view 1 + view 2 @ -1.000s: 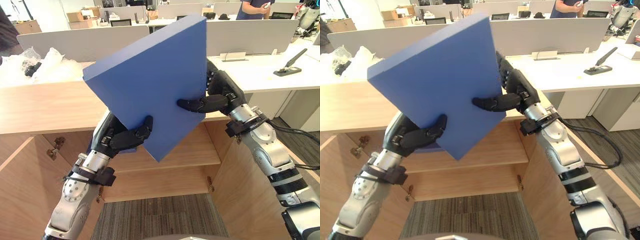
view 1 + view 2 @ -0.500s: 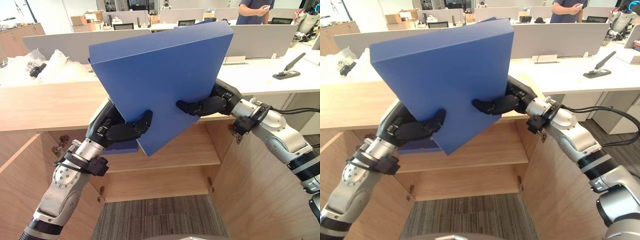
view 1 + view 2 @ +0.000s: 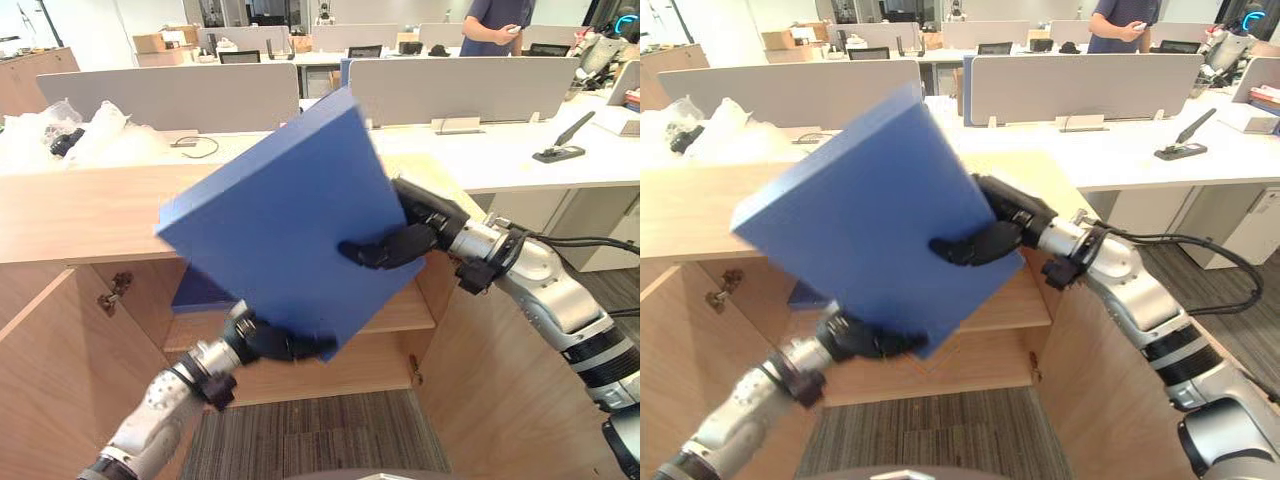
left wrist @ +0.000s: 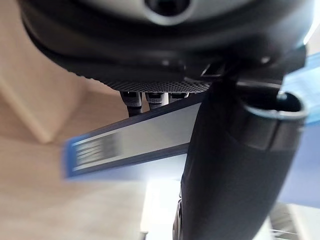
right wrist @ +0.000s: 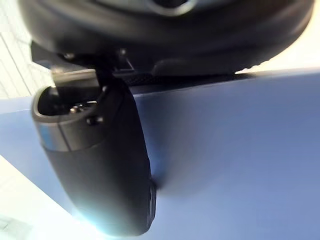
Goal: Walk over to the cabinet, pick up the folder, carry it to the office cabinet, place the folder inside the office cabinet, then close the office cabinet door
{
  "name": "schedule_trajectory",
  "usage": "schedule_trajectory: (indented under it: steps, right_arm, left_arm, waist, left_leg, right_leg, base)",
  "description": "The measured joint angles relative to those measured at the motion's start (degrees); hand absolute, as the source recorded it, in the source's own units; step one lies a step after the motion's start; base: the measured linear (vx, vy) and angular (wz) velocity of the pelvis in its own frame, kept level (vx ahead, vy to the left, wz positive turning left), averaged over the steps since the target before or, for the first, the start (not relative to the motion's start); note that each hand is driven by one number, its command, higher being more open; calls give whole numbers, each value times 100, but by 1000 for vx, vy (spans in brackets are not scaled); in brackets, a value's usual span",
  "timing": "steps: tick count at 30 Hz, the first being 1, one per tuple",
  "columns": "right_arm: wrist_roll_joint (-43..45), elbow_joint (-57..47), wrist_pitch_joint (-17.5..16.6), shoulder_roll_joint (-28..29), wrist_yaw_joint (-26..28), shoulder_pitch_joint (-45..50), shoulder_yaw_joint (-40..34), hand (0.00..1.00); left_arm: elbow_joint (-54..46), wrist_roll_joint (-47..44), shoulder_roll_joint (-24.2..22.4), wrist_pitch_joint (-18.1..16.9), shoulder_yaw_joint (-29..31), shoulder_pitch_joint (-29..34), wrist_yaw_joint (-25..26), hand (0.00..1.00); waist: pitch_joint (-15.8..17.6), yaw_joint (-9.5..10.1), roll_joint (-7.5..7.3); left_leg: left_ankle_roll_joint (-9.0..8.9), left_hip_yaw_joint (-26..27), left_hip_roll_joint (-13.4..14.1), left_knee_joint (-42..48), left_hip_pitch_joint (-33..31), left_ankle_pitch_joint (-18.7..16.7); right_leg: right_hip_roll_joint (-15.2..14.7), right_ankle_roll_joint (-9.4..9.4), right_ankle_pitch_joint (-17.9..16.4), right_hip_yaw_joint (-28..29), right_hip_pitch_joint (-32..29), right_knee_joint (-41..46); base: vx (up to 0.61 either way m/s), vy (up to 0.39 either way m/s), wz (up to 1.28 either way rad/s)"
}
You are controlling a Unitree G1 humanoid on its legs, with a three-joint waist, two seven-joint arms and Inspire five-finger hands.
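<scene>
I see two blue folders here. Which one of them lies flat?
The folder on the shelf inside the cabinet lies flat. The carried folder is tilted in the air, gripped by the right robot hand.

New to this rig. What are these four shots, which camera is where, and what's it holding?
It is a two-legged humanoid robot with silver-grey arms and dark fingered hands. The two wide pictures come from a stereo camera on its head: one scene from two spots close together. The two close-ups come from a camera on each wrist, looking along that hand. The right hand holds a tilted blue folder in front of an open wooden office cabinet: it grips the right edge, thumb across the front, while the left hand is opening at the lower edge. Another blue item lies inside the cabinet. Behind stand white desks and a person.
</scene>
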Motion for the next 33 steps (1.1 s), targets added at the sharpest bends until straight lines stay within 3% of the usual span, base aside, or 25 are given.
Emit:
schedule_trajectory:
  steps: [3,5,10,15,18,20,25,29,30,31,33]
  right_arm:
    - [-175,-582,-15,849,-41,136,166,0]
    - [-306,-748,-84,1221,-70,138,205,0]
    - [-1358,-951,-452,1379,-279,345,243,0]
    - [-2820,-630,-697,1189,-525,791,1035,0]
    - [-3857,420,-800,1015,-542,801,1999,0]
    - [-4846,1591,-798,1015,-543,801,2604,0]
    - [-6317,3400,-697,997,-548,739,2900,0]
    - [-6323,4527,-370,1524,-719,675,2101,0]
    - [-5971,5107,-177,1947,-905,635,1237,0]
    - [-5667,5342,-75,2095,-1024,582,896,0]
    - [-4313,5999,240,2585,-1566,266,-277,0]
  left_arm:
    - [963,882,-296,355,-809,119,-440,100]
    - [1615,1418,-606,437,-830,253,-467,100]
    - [2749,2234,-1138,440,-576,312,-164,100]
    - [4013,3169,-1863,428,335,395,362,100]
    - [4874,3862,-2143,394,1098,389,772,100]
    - [5526,4116,-2426,399,2009,385,1213,100]
    - [5844,4458,-2860,514,3125,263,2105,100]
    - [5911,4458,-3140,581,3840,276,2516,100]
    - [5924,4451,-3216,591,4184,280,2679,100]
    - [5931,4439,-3245,597,4307,283,2744,100]
    - [5938,4425,-3349,669,4725,355,2876,100]
  waist:
    - [2,-50,-37]
    - [-15,-43,-94]
    - [-82,35,-203]
    - [-98,4,-228]
    - [-77,41,-229]
    - [4,103,-210]
    - [388,219,-2]
    - [566,232,147]
    - [644,294,163]
    - [672,333,173]
    - [787,366,230]
  left_leg:
    - [-20,67,54,-28,-28,-16]
    - [-32,93,86,-29,-28,-24]
    - [-45,99,110,-29,-43,-22]
    - [-50,136,142,-33,-50,-19]
    - [-67,120,167,-33,-54,-18]
    - [-69,99,152,-33,-68,-20]
    - [-31,-21,48,-26,-161,-8]
    - [-7,-27,4,-3,-214,-17]
    - [1,-44,-6,-2,-241,-22]
    - [4,-58,-12,-1,-253,-25]
    - [16,-128,-57,1,-323,-32]
  right_leg:
    - [32,-13,12,68,-71,-28]
    - [65,-28,26,104,-71,-67]
    - [91,-43,39,109,-67,-106]
    - [120,-55,83,152,-68,-167]
    - [153,-67,91,131,-64,-183]
    - [144,-59,96,107,-64,-189]
    - [61,0,130,-1,-77,-233]
    - [33,26,145,-4,-97,-293]
    - [32,44,157,-12,-96,-331]
    - [28,54,165,-14,-96,-350]
    - [-6,78,180,-79,-110,-396]
  base:
    - [-20,0,-14]
    - [-13,-10,-7]
    - [-2,-2,-1]
    - [-16,6,-4]
    - [-32,-4,1]
    - [-22,9,5]
    - [-20,40,13]
    - [26,32,0]
    - [43,1,1]
    - [50,3,6]
    - [36,14,13]
